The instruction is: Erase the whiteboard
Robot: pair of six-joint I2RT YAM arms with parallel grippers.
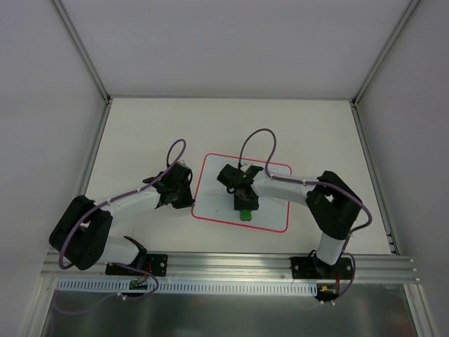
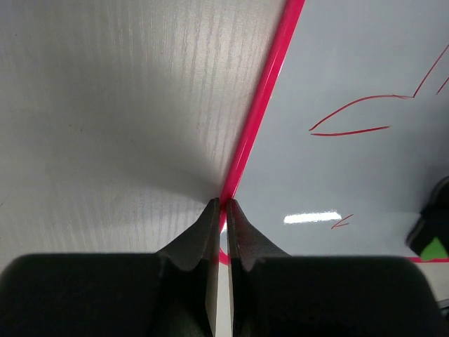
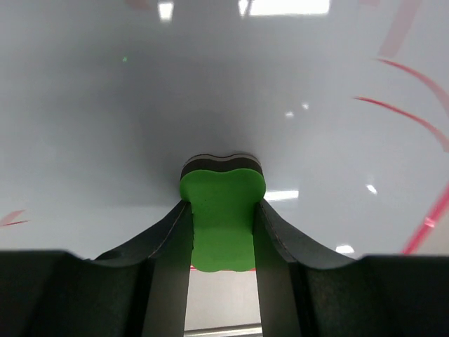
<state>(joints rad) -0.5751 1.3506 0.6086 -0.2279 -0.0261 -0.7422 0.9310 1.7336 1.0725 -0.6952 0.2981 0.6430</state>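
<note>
The whiteboard, white with a pink border, lies flat on the table in front of the arms. Red scribbles remain on it; they also show in the right wrist view. My right gripper is shut on a green eraser with a dark felt underside, pressed onto the board near its front edge. The eraser also shows in the top view. My left gripper is shut, its tips resting on the board's pink left border. In the top view the left gripper sits at the board's left edge.
The cream table is boxed in by white walls with metal posts at the back and sides. An aluminium rail carrying both arm bases runs along the near edge. The eraser's corner shows at the right of the left wrist view.
</note>
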